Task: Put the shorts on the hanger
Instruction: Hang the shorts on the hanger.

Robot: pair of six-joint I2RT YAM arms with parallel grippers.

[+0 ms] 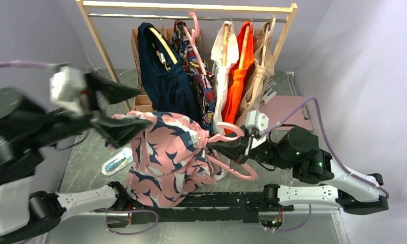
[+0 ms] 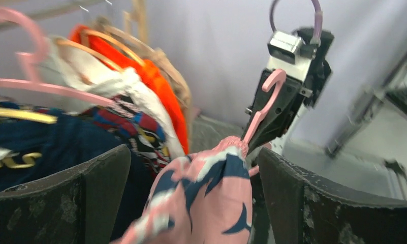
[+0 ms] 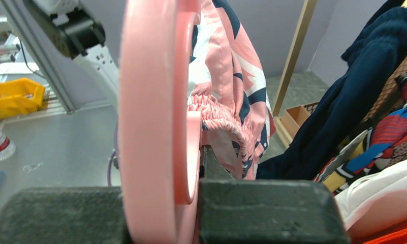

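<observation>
Threading: right hand [image 1: 215, 147] pinches pale-pink plastic hanger [image 3: 150, 101]; left hand [image 2: 193, 168], spread wide, should draw pink wave-print fabric shorts [image 1: 165, 152] waistband fully over hanger's shoulder.

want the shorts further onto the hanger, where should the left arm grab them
Probably grip the shorts by the corner nearest the left gripper, from the left: it juts free between the open fingers, while the waistband is bunched on the hanger.
</observation>
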